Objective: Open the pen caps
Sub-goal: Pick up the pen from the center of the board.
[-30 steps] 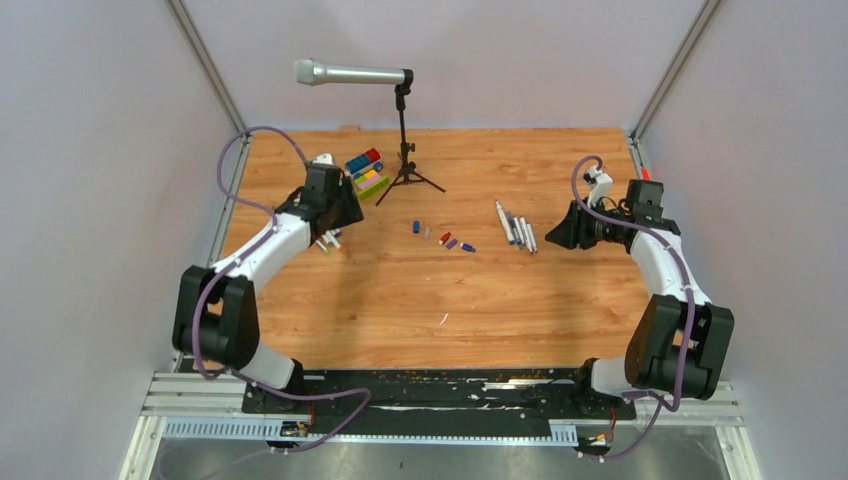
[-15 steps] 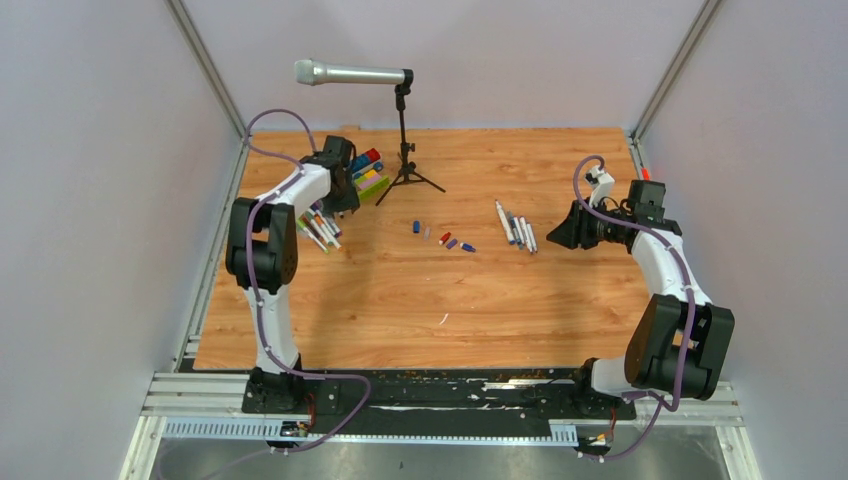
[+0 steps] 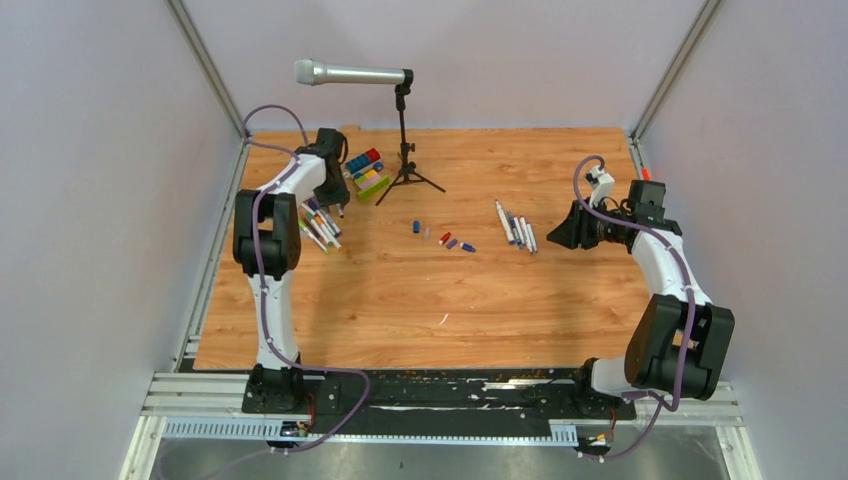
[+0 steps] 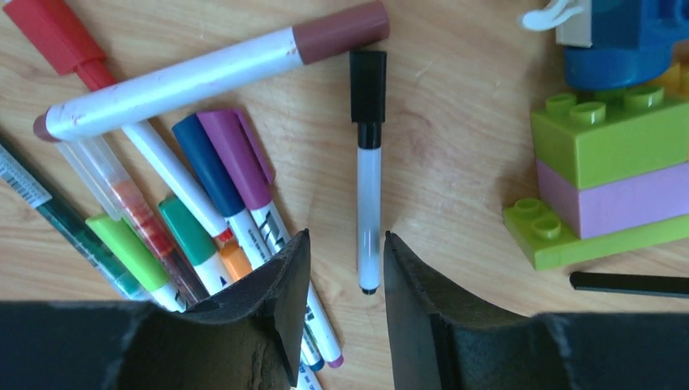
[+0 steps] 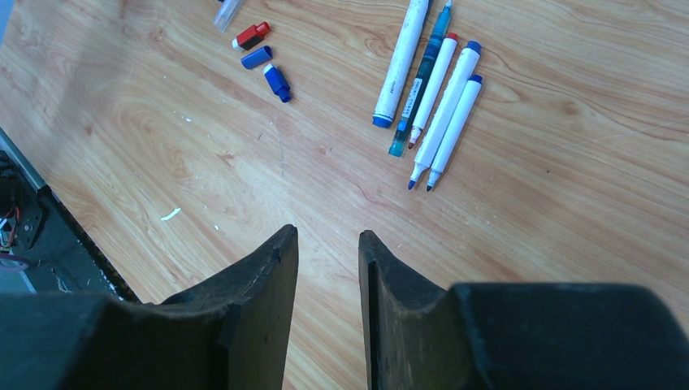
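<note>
A heap of capped pens [image 3: 318, 222] lies at the table's left; the left wrist view shows them [image 4: 203, 175] with red, brown, blue, purple and green caps. A white pen with a black cap [image 4: 368, 166] lies apart, its tail between the tips of my open left gripper [image 4: 345, 252], which hovers above it [image 3: 335, 195]. Several uncapped pens [image 3: 516, 228] lie right of centre, also in the right wrist view [image 5: 426, 89]. Loose caps [image 3: 443, 237] in red and blue lie mid-table [image 5: 262, 57]. My right gripper [image 5: 327, 244] is open and empty, right of the uncapped pens [image 3: 560, 232].
A stack of toy building blocks [image 3: 366, 172] stands right of the left gripper, close in the left wrist view [image 4: 609, 154]. A silver microphone on a black tripod stand [image 3: 403, 140] stands at the back. The table's left edge [image 3: 215, 260] is near the pen heap.
The left arm has come down by the pen heap near the blocks. The right arm has not moved.
</note>
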